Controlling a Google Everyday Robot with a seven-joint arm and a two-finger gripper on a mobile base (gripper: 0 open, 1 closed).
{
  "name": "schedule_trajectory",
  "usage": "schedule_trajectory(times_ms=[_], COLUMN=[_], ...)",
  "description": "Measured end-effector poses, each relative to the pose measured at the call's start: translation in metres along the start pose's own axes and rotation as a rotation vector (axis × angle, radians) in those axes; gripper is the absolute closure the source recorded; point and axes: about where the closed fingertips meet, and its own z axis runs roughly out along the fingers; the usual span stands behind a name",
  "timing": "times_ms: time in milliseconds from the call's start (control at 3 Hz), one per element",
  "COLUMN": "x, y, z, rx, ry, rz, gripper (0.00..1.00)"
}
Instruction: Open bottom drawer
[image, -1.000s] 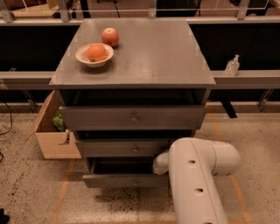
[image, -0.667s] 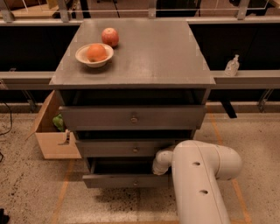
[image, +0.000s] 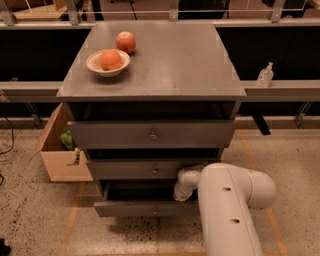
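Hardly anything has shifted in the last second: the bulky white robot arm (image: 235, 210) has slid a touch to the right, while the narrow grey wooden bottom drawer (image: 145, 208) has come out slightly further. That drawer is partly pulled out, dark space showing behind its front. The gripper (image: 180, 193) at the arm's end is tucked into that gap, at the right part of the drawer just above its front; whether it is open, closed or holding anything I cannot tell. Just above the gripper runs the mid-width grey drawer (image: 135, 170), and higher still the widest grey drawer (image: 150, 134). Far up and left of the gripper, on the grey cabinet top (image: 170, 60), a pale bowl (image: 95, 64) holds an orange (image: 110, 59), with a red apple (image: 126, 42) just beside it. Well off to the gripper's left, an open cardboard box (image: 62, 167) stands on the floor.
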Motion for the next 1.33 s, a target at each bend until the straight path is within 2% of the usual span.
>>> schedule_trajectory(times_ms=[333,1333], x=[-0.0018,-0.0019], y=[0.0052,0.0105], z=[0.0053,-0.0003], rx=[-0.044,-0.071], ry=[-0.02,-0.016], rz=[0.011,0.022], gripper=[1.0,1.0])
